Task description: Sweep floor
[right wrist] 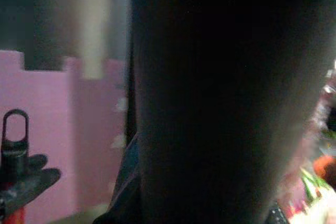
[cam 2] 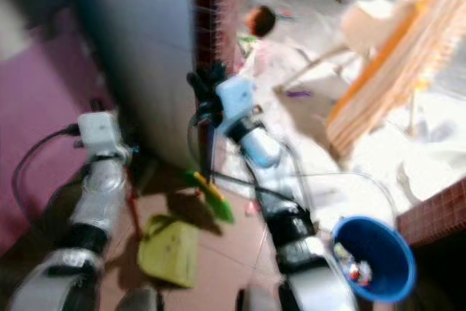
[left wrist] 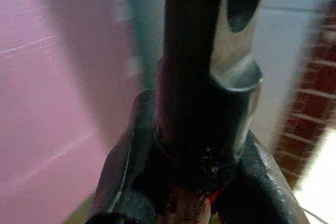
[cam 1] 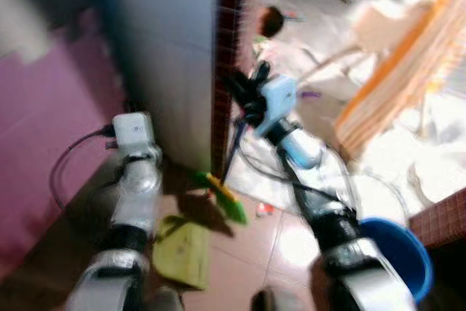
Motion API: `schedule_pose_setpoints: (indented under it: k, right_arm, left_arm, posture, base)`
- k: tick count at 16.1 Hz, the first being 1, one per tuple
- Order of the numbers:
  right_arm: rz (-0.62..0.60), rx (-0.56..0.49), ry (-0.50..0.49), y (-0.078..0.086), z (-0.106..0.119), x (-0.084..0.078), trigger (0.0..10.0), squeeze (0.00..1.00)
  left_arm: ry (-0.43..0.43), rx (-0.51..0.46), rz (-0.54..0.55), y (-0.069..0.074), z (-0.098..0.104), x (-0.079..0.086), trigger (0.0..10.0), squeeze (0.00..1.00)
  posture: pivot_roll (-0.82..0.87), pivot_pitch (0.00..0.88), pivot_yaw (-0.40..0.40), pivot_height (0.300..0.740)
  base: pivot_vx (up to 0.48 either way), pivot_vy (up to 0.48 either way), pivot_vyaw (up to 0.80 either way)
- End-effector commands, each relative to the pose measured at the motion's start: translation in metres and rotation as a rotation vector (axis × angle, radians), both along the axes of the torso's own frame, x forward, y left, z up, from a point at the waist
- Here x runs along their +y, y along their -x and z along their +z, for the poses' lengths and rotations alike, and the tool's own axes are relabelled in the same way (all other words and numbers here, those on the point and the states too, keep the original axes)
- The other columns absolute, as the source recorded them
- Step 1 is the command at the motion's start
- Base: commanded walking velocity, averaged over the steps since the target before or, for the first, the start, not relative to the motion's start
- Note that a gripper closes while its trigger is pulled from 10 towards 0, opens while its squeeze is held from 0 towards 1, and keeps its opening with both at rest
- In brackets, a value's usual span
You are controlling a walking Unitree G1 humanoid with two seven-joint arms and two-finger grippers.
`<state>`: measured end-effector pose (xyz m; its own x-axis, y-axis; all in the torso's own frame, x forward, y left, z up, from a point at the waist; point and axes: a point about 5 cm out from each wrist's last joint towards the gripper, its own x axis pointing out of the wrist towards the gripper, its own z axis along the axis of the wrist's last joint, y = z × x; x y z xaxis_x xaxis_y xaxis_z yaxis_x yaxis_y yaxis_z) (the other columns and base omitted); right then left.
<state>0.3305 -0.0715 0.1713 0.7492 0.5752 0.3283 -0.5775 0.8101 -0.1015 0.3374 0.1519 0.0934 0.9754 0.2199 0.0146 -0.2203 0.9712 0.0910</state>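
Sweep step, mid-stroke: right gripper (cam 2: 204, 85) clamped on broom (cam 2: 211, 196) handle, green head on floor (cam 2: 240, 253) centre; left gripper (left wrist: 189, 129) clenched round dustpan (cam 2: 169, 251) handle, near-left; advise short strokes twd pan, bin (cam 2: 378, 260) near-right.

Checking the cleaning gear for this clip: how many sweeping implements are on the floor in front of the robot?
2. A yellow-green dustpan lies on the tiles by the left arm; a green-and-yellow broom head sits just beyond it, near the brick pillar. Blur could hide others.
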Motion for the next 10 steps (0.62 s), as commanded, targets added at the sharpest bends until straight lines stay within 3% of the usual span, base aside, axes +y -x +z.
schedule_pose_setpoints:
  k: [1,5,10]
  right_arm:
    - [0.047,-0.060,0.003,0.002,0.014,0.006,10.0,0.00]
    - [0.050,-0.084,-0.013,0.006,0.015,0.001,10.0,0.00]
    - [0.116,-0.122,-0.016,0.006,0.026,0.016,10.0,0.00]
  left_arm:
    - [0.025,-0.031,0.032,-0.001,0.007,0.003,10.0,0.00]
    - [0.026,-0.040,0.097,0.003,0.006,0.007,10.0,0.00]
    - [-0.029,-0.063,0.226,0.010,0.011,0.021,10.0,0.00]
  posture:
    - [-0.01,0.051,-0.059,0.740]
    - [0.00,0.085,-0.070,0.740]
    - [0.02,0.153,-0.084,0.740]
  base:
    - [0.000,0.000,0.00]
    - [0.000,0.000,0.00]
    - [0.000,0.000,0.00]
